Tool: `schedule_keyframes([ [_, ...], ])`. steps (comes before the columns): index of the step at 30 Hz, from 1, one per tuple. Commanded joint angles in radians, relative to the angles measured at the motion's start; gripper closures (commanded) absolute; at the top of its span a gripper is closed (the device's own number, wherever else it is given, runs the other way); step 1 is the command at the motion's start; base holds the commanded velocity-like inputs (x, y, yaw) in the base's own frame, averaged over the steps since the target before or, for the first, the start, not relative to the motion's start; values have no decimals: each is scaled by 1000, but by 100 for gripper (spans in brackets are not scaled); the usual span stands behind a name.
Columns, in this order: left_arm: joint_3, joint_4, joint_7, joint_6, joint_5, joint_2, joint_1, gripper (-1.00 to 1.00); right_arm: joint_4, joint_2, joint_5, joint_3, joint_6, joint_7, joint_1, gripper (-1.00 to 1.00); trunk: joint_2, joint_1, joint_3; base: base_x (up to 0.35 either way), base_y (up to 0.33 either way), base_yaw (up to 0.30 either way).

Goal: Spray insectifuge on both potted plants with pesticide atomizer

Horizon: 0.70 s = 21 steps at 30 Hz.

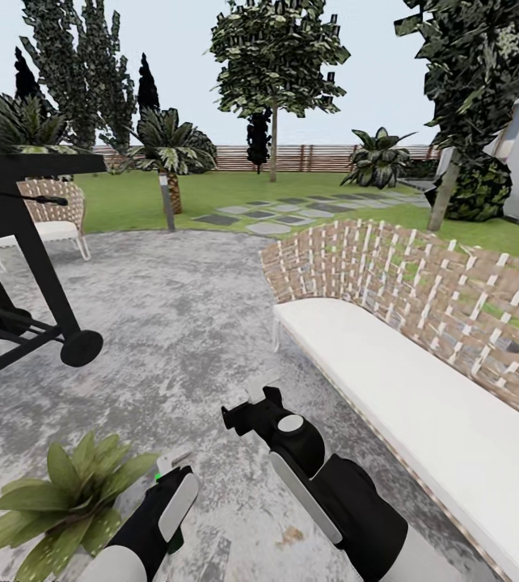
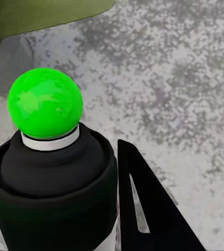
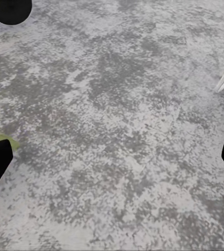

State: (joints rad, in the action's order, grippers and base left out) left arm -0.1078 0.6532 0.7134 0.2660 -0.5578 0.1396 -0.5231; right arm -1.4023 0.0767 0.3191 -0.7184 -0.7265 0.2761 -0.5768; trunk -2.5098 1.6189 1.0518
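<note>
No writing can be read on the atomizer [image 2: 52, 178]: the left wrist view shows a black neck with a white ring and a bright green ball tip (no label in sight). The left hand [image 1: 170, 485] is clamped around it, just beside a potted plant [image 1: 57, 501] on the grey stone patio [image 1: 179, 323]. The right hand [image 1: 243, 412] hangs spread and holds nothing, near a wicker sofa [image 1: 421, 323]

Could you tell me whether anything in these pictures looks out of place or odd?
One thing: the pesticide atomizer in the left gripper has a bright green spray head, not red. Otherwise the potted plant stands upright on the stone patio.
</note>
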Motion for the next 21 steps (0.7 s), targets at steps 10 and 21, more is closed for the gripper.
schedule_keyframes([
  [10,-19,23,166,-199,-2,22,0,100,-1,0,0,-2,-1,0,0,-100,0,0,0,15,-9,117],
  [21,-60,3,133,-181,-38,14,-1,100,-3,0,0,-6,-1,0,0,-100,0,0,0,94,0,0],
])
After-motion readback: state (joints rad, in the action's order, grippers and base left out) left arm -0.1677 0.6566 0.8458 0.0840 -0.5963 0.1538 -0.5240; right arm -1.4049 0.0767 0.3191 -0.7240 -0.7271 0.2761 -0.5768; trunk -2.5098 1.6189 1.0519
